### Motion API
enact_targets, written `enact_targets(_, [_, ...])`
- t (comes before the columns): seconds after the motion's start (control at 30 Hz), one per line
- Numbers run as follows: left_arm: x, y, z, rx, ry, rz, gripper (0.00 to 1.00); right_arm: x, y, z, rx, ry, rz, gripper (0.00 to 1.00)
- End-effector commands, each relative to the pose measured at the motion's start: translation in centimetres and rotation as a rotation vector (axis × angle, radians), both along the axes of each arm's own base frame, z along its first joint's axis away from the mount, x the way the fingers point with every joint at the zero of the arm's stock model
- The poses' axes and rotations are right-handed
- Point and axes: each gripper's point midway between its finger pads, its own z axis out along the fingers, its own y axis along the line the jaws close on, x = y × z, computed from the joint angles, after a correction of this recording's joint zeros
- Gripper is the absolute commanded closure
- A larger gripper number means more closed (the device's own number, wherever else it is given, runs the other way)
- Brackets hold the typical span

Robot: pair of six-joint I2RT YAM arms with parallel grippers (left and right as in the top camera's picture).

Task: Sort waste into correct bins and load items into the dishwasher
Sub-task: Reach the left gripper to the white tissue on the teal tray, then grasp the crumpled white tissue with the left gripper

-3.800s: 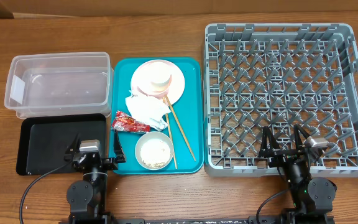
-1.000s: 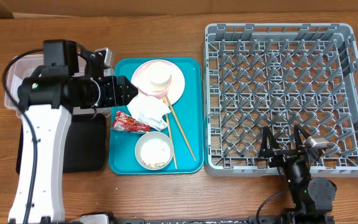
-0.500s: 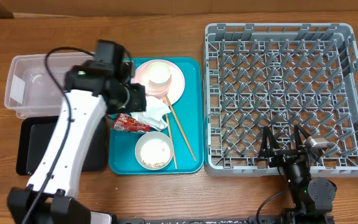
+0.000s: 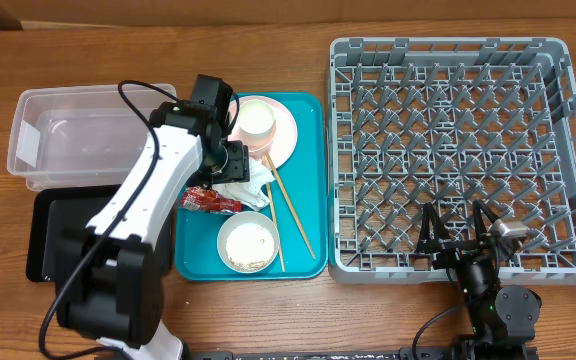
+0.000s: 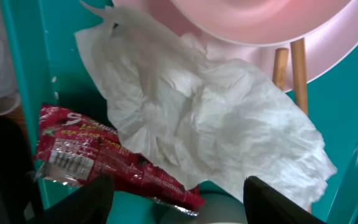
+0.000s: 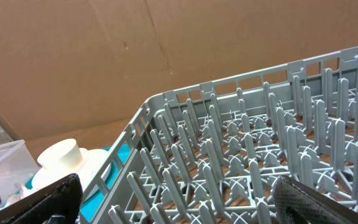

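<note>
**Left gripper (image 5: 179, 191) open low over the napkin**

Jaws spread wide, nothing betw. them, hovering just above the teal tray (image 4: 193, 262), centre-left of the overhead view. Far left sit the clear tub (image 4: 88, 135) & black tray (image 4: 53, 215). Red wrapper (image 5: 104, 155) lies lower left in the wrist view, partly under the napkin (image 5: 210, 118), which fills mid-frame & reaches the pink plate (image 4: 284, 148) at top. Napkin prob. v. light & soft, will collapse when pinched. Best grab a raised fold near its middle, clear of wrapper & chopsticks (image 5: 298, 68) at right. It's white, creased, loosely bunched. Right gripper (image 4: 456, 235), lower right by the grey rack (image 4: 448, 140), is likewise spread & empty.
</note>
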Motion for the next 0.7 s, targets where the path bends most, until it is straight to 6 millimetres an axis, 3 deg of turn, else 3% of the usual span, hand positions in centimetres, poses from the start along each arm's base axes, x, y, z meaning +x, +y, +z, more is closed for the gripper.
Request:
enact_targets(0.0, [-0.5, -0.4, -2.0, -0.004, 0.063, 0.013, 0.31, 0.0, -0.2, -0.2, -0.005, -0.004, -0.011, 0.00])
enact_targets(0.2, [-0.3, -0.4, -4.7, 0.009, 0.111, 0.014, 0.34, 0.0, -0.2, -0.2, -0.005, -0.004, -0.011, 0.00])
enact_targets(0.3, [-0.2, -0.4, -5.3, 0.010, 0.116, 0.014, 0.51, 0.0, -0.2, -0.2, -0.005, -0.004, -0.011, 0.00])
enact_targets(0.67, [-0.4, -0.3, -6.0, 0.015, 0.122, 0.015, 0.51, 0.0, -0.2, -0.2, -0.005, -0.004, -0.011, 0.00])
